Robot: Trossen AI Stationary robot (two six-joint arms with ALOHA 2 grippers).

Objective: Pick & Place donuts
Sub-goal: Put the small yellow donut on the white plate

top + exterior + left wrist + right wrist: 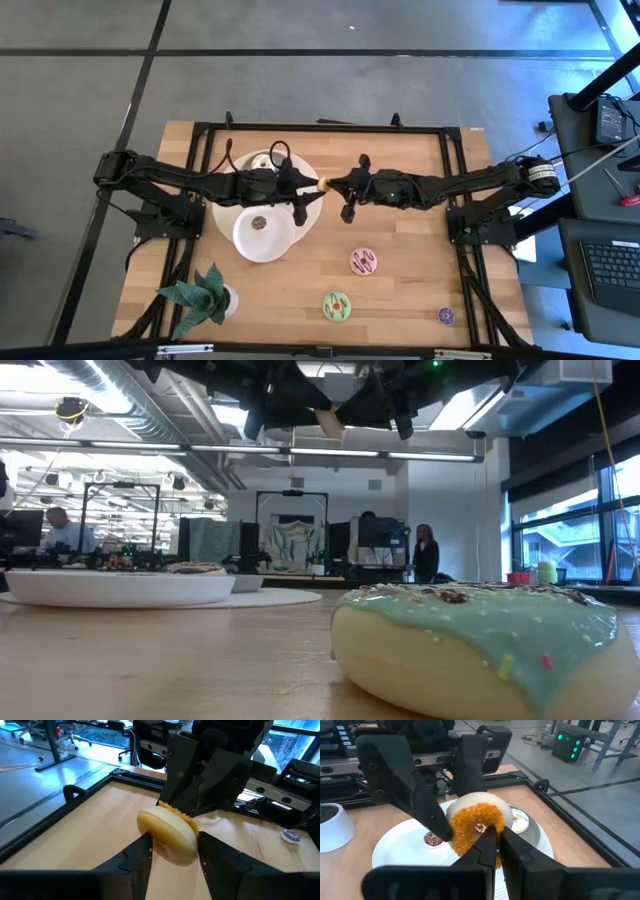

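An orange-sprinkled donut (pixel 324 183) with a cream underside hangs in the air between both grippers (pixel 300 222), above the right rim of the white plates. My left gripper (pixel 172 851) comes from the table's left and is shut on it. My right gripper (pixel 497 840) comes from the right and is shut on it too. A small chocolate donut (pixel 259 222) lies on the near plate, and another iced one (pixel 520 820) lies on the far plate. On the bare wood lie pink (pixel 363 262), green (pixel 336 305) and purple (pixel 446 316) donuts. My left gripper holds the donut's rim (pixel 192 840) pinched between its two fingers, one on each side, coming level from the table's left. The donut is lifted clear and tilted, cream underside toward this gripper. My right gripper meets the sprinkled face just below the hole (pixel 480 827), coming level from the table's right. Its narrow-set fingertips (pixel 489 837) hide how they grip the ring.
Two overlapping white plates sit under the left gripper. A potted plant (pixel 205 295) stands at the near left corner. A black frame (pixel 320 128) runs around the table's edges. In the low view the green donut (pixel 490 645) fills the foreground. People sit and stand in the room behind.
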